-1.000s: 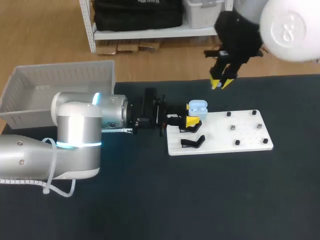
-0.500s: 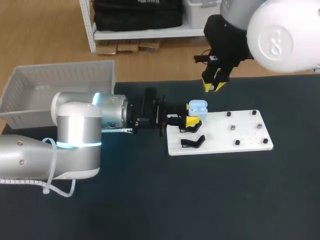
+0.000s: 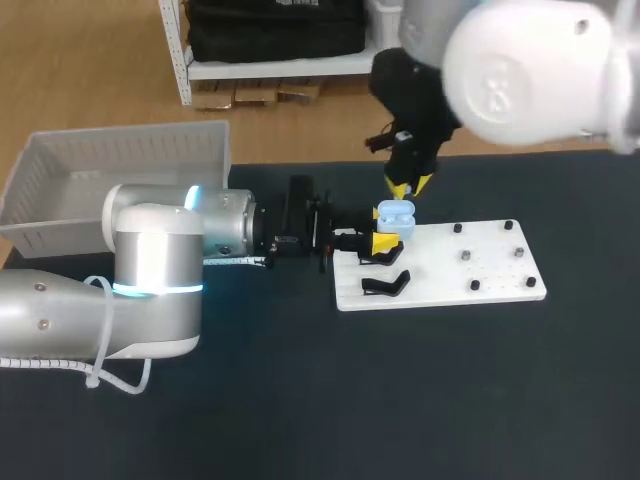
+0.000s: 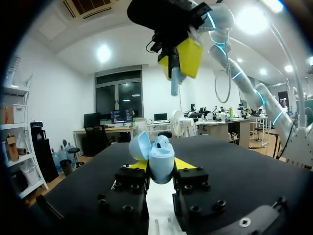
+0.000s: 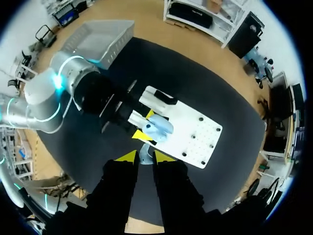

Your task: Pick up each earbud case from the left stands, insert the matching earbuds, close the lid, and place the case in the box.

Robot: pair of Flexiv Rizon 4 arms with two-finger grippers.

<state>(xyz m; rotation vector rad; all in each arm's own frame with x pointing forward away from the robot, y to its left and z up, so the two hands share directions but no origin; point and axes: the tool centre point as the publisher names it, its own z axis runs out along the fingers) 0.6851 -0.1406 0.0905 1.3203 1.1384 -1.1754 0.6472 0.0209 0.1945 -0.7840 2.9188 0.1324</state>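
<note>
Left wrist view: earbud (image 4: 174, 84) above case (image 4: 160, 159) (apart)

The pale blue earbud case (image 3: 396, 213) stands upright, lid open, with a matching earbud (image 4: 174, 84) above it.

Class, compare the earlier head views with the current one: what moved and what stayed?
The right end effector, shut on an earbud, moved left and down toward the open case. The left end effector, holding that case, and the white board stayed put.
</note>
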